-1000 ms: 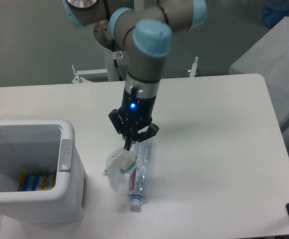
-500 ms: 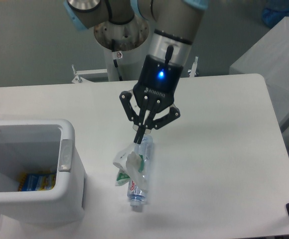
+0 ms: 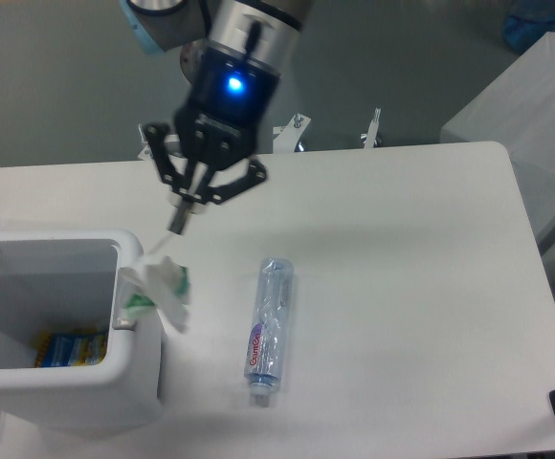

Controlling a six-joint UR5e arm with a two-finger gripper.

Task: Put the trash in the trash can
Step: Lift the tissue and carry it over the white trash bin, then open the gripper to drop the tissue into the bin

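My tool (image 3: 179, 224) is pinched shut on the wrapper (image 3: 160, 285), which dangles below it at the trash can (image 3: 124, 382) rim. I should carry it further over the opening before letting go. The bottle (image 3: 267, 330) lies on the bench (image 3: 402, 287) lower right of me, long axis running near-to-far, cap toward the camera.

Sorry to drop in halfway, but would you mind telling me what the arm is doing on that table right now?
The arm is clearing trash into the white bin. Its end effector is pinched on a crumpled white wrapper with green marks, which hangs by the bin's near rim, not yet inside. A crushed clear bottle with a purple-and-white label lies on the table, untouched. A blue-and-yellow packet is already at the bottom of the bin.
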